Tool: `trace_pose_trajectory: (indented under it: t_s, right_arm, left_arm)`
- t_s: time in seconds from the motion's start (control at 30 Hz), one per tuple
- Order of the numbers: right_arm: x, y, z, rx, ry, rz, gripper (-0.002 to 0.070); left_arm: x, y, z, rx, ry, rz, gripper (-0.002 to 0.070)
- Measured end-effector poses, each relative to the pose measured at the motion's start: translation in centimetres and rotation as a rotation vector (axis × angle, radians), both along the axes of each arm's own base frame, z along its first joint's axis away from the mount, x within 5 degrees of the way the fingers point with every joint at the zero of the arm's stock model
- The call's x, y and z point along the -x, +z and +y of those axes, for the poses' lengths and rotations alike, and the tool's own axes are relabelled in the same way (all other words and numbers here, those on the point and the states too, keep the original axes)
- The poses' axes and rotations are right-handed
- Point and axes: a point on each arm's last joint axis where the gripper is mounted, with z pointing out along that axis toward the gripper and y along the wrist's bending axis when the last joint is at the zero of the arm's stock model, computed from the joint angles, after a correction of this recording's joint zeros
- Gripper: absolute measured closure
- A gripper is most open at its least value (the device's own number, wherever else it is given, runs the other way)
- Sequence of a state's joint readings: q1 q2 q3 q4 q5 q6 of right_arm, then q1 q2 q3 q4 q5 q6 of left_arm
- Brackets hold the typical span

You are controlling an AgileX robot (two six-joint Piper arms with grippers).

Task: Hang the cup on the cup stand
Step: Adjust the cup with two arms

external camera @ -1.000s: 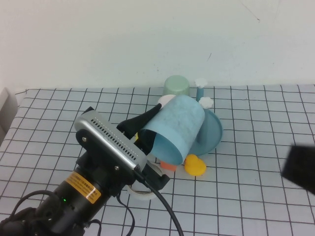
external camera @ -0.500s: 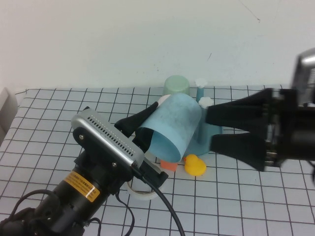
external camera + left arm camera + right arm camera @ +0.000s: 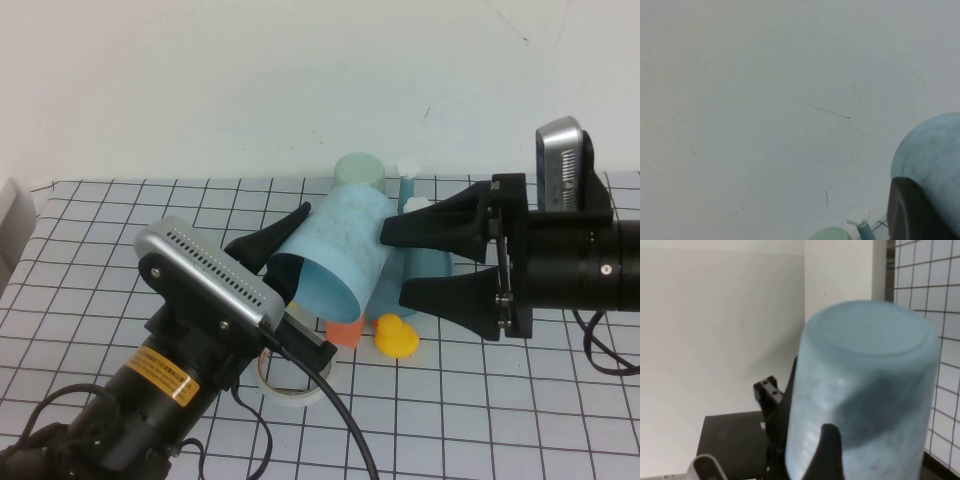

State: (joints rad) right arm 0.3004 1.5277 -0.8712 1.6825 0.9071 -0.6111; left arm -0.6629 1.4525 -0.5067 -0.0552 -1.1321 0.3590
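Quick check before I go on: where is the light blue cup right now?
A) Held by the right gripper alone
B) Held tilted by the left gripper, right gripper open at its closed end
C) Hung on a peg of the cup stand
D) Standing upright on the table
B: the left gripper is shut on the tilted cup, while the right gripper has its jaws open at the closed end.
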Motion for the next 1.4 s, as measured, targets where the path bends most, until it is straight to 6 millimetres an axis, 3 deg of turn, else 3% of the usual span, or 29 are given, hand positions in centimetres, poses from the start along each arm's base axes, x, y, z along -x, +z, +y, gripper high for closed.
trace_pose_trajectory:
  t_s: [0.23, 0.43, 0.63, 0.97, 1.4]
  right_arm:
    - [-0.8, -0.1, 0.2, 0.024, -0.034, -0.007, 0.0073]
    - [-1.4, 2.0, 1.1, 0.010, -0.028, -0.081, 0.0003]
    - [-2.1, 3.2, 2.3, 0.028, -0.057, -0.133, -0.0013]
    - [-2.9, 0.8, 4.2, 0.021, -0.050, 0.033, -0.0017]
    - [-3.0, 0.7, 4.2, 0.005, -0.062, 0.079, -0.0017]
  left_arm:
    - [0.0, 0.0, 0.0, -0.001, 0.002, 0.000, 0.0666]
    - [0.0, 0.0, 0.0, 0.001, 0.001, 0.001, 0.0666]
    - [-0.1, 0.1, 0.2, 0.022, 0.020, -0.003, 0.0666]
    - [0.0, 0.0, 0.1, 0.008, 0.008, -0.001, 0.0666]
    - [0.0, 0.0, 0.1, 0.004, 0.006, 0.004, 0.0666]
